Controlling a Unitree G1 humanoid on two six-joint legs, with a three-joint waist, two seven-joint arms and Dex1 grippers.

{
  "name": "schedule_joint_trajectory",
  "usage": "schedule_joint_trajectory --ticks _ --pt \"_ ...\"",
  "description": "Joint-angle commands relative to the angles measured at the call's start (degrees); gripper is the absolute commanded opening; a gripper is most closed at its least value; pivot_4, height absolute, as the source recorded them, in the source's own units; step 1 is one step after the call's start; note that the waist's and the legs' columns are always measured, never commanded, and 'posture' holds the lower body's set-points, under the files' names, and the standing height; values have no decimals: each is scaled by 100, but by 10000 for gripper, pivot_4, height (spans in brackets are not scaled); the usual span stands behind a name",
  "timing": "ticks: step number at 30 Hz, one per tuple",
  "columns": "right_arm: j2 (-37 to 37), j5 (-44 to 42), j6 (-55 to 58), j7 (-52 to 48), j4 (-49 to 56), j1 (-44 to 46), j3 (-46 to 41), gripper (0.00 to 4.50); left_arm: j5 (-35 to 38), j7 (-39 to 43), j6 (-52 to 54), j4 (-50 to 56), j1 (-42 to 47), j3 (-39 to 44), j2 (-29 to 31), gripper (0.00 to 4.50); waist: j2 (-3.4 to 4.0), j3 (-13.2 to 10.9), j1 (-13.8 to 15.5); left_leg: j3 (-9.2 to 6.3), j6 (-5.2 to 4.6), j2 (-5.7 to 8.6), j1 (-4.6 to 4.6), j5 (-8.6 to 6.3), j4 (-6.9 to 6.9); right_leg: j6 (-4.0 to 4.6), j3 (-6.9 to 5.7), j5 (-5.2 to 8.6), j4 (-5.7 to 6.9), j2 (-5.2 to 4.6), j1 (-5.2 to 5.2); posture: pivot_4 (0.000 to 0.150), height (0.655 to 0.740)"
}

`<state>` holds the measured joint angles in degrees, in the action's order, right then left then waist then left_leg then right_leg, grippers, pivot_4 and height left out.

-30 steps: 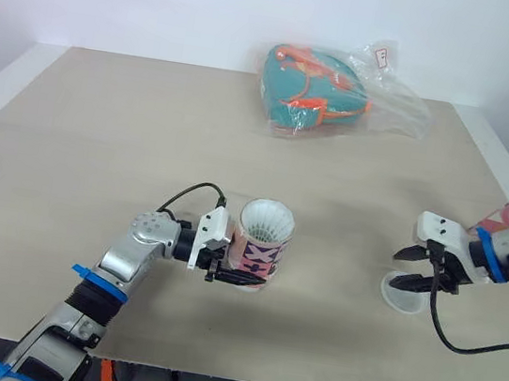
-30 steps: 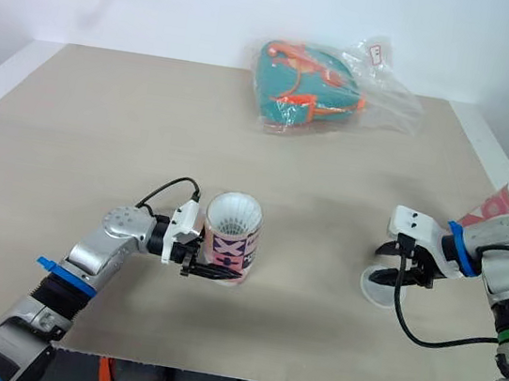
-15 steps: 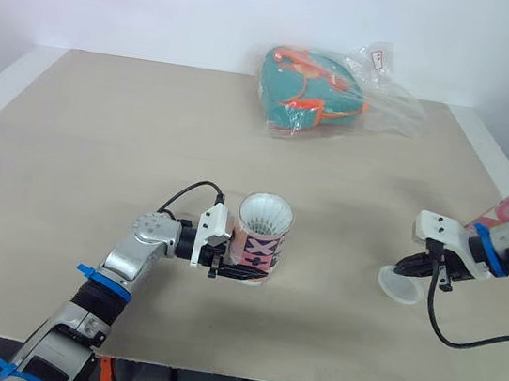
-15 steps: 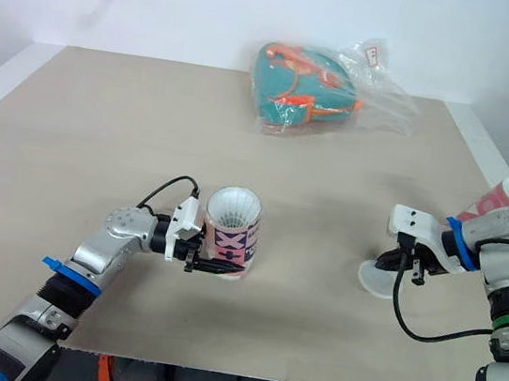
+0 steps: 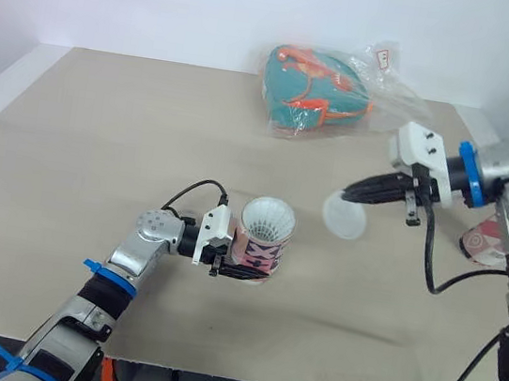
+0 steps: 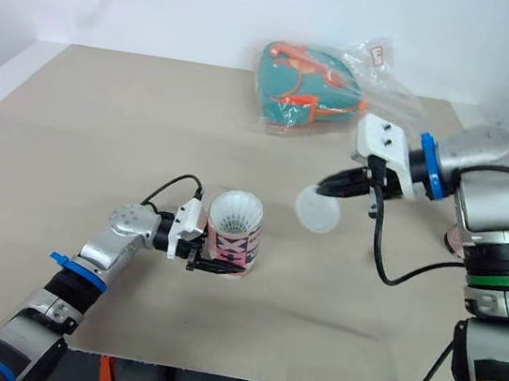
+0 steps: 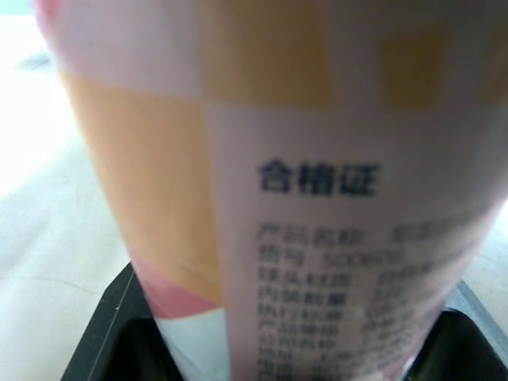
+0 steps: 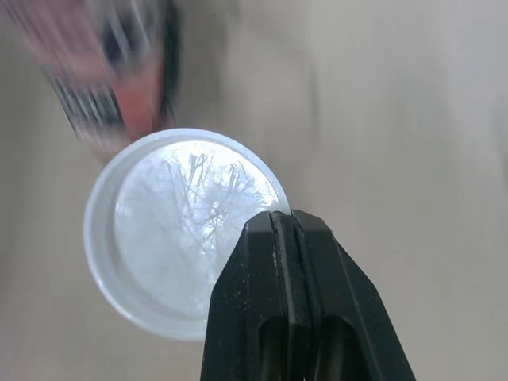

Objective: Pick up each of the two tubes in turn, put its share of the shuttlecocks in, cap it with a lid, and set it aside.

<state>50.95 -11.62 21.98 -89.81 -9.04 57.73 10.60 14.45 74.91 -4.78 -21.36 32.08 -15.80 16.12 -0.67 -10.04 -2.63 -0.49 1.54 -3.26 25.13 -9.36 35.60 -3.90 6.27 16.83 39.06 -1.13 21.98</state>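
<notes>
Lid (image 5: 344,216) hangs pinched in right tool (image 5: 346,197) above table (image 5: 102,131); left tool (image 5: 242,272) clasps tube (image 5: 258,244).

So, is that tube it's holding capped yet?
Not yet. The tube is open on top; the right claw holds the lid apart from it.

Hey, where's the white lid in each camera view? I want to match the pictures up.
Left eye view: right of centre, the lid held by its rim in the right gripper.
Right eye view: same lid, just right of centre.
Right wrist view: the lid face-on, beyond the shut fingers.
Left wrist view: faces the shuttlecock tube instead.
Shared landmark: that tube in the left gripper, left of the lid in both eye views.
</notes>
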Motion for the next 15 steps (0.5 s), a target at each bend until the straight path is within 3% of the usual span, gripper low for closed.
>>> schedule_joint_trajectory --ticks 1,9,15 --pt "-277 -611 413 -143 214 836 -299 806 -94 65 -71 -213 89 -24 -17 25650 2 0 -3 2 0 0 0 0 1 0 1 0 0 -1 1 1500 7400" --pt "-999 -800 146 -269 656 1224 452 806 -124 268 94 -357 170 -118 -50 25650 0 0 11 -2 0 -1 5 0 4 0 -6 -1 1 0 1 1500 7400" --pt "-981 -484 -613 -269 491 1302 1008 806 -140 313 178 -311 134 -103 4 25650 0 0 8 -5 0 -1 6 0 4 0 -9 0 1 0 2 1500 7400"
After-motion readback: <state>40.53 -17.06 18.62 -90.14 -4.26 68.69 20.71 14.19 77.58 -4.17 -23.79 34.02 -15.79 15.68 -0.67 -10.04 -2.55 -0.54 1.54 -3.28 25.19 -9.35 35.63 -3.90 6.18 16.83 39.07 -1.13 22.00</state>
